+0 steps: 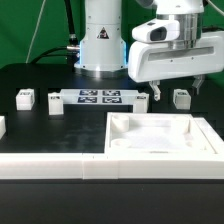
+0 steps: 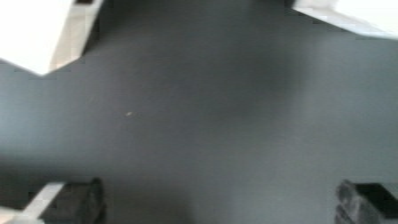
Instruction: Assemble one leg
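Reaching for a part. We see the robot's two-finger gripper (image 1: 177,89) hovering over the black table (image 2: 196,110), its fingers (image 2: 64,200) spread wide and empty. The small white rectangular plastic leg (image 1: 181,98) lies on its side near the large white rimmed tray part (image 1: 160,152). We advise centring over the leg, squaring to its flat faces, then descending.

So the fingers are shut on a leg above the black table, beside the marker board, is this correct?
Not quite: the fingers are open and hold nothing. The wrist view shows only bare black table between them, and the nearest leg lies free on the table in the exterior view. The rest holds.
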Action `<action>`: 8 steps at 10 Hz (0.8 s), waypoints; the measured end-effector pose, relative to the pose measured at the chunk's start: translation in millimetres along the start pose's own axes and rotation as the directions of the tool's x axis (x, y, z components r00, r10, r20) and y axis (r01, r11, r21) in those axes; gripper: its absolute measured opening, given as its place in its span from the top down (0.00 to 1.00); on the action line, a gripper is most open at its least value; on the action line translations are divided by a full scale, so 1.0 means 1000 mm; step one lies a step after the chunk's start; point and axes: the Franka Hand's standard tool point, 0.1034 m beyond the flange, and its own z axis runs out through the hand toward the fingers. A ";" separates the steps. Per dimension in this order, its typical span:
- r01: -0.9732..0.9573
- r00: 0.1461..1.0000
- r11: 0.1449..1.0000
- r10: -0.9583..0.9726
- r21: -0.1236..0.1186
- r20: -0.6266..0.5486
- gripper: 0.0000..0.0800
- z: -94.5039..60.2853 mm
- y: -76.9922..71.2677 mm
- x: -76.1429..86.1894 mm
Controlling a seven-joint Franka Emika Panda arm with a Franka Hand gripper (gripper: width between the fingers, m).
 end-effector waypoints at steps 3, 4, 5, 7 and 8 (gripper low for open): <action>-0.128 0.992 0.992 0.128 0.009 0.005 0.19 0.000 -0.001 -0.001; -0.136 0.990 0.991 0.136 0.007 0.026 0.19 0.001 -0.002 -0.003; -0.150 0.989 0.989 0.149 0.011 0.007 0.19 0.005 -0.011 -0.011; -0.122 0.979 0.992 0.122 -0.009 0.166 0.19 0.008 -0.025 -0.037; -0.119 0.962 0.993 0.119 -0.018 0.247 0.19 0.004 -0.028 -0.037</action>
